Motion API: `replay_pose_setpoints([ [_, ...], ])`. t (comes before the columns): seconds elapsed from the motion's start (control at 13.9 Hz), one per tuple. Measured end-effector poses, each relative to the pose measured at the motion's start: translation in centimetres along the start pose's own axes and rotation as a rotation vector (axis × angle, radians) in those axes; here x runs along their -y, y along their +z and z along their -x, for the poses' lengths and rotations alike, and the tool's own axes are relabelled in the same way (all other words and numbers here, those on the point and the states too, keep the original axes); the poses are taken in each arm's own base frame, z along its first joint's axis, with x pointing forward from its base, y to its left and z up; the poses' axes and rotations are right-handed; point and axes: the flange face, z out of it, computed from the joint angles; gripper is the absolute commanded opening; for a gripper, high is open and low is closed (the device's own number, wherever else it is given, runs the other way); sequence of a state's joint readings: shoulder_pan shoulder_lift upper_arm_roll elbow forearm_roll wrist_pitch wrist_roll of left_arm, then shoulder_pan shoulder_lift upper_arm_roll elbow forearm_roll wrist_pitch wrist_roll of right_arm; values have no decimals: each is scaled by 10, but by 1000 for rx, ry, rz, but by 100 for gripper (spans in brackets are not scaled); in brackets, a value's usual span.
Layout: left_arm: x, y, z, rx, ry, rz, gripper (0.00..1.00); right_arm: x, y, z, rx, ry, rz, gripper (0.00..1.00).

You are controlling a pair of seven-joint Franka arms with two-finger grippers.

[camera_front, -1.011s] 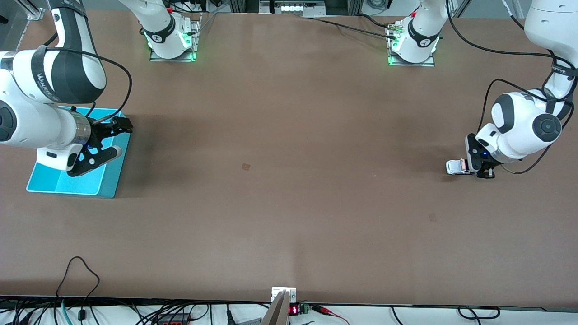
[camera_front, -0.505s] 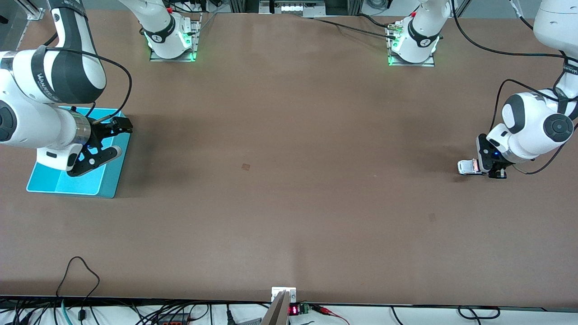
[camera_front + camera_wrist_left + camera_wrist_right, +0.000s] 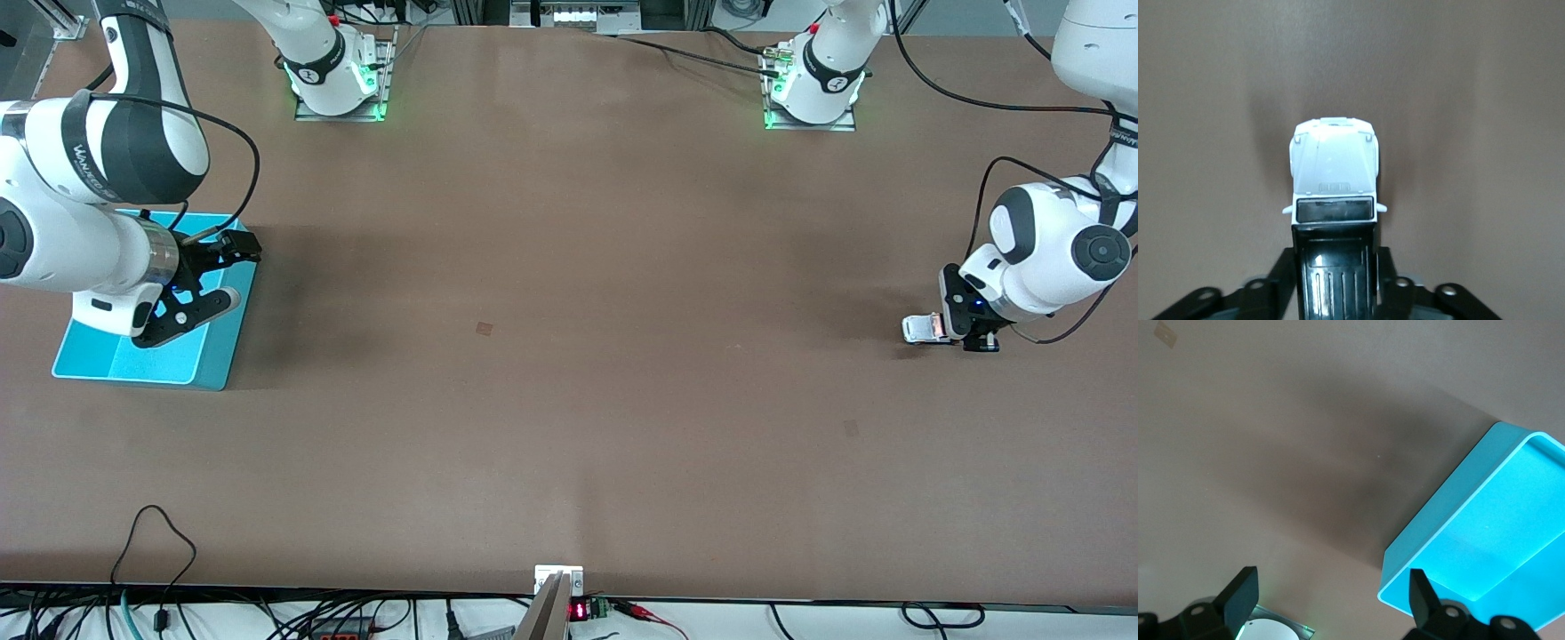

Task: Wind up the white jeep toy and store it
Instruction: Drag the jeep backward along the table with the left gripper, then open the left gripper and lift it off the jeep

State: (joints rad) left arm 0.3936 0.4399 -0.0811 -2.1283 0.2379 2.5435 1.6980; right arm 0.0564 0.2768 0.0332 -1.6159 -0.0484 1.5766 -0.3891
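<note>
A: Risk first. White jeep toy point(image 3: 1333, 175) sits on the tabletop point(image 3: 569, 373) at the left arm's end, its black-roofed rear half between the fingers of the left gripper point(image 3: 962, 331), hood sticking out past the fingertips. Whether the fingers press its sides or stand just off them, I cannot tell from either view.

B: So if it's wound, it may bolt.

A: My guess too. Loose fingers, a loaded spring, and it runs off along the tabletop. An uneven let-go could also slew it off line.

B: Heading?

A: Long axis runs straight out from the left gripper, nose away from the wrist. In the front view that lies along the tabletop's length, hood toward the right arm's end, where the cyan bin point(image 3: 149, 356) stands, well apart from the toy.

B: Right arm?

A: Waiting. Right gripper point(image 3: 209, 283) hangs over the bin's edge, fingers point(image 3: 1239, 593) spread wide, nothing between them. A toy arriving crooked would miss it, or strike the bin wall point(image 3: 1441, 520).
</note>
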Motion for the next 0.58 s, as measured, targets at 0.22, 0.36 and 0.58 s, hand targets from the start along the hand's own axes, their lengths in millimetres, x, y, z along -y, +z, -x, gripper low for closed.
replay_pose_setpoints([
  [0.22, 19, -33, -29, -12, 54, 62, 100, 0, 0, 0, 0, 0, 0, 100],
  [0.36, 29, -75, -46, -3, 87, 79, 100, 0, 0, 0, 0, 0, 0, 100],
  [0.58, 32, -119, -64, 17, 116, 46, 100, 0, 0, 0, 0, 0, 0, 100],
])
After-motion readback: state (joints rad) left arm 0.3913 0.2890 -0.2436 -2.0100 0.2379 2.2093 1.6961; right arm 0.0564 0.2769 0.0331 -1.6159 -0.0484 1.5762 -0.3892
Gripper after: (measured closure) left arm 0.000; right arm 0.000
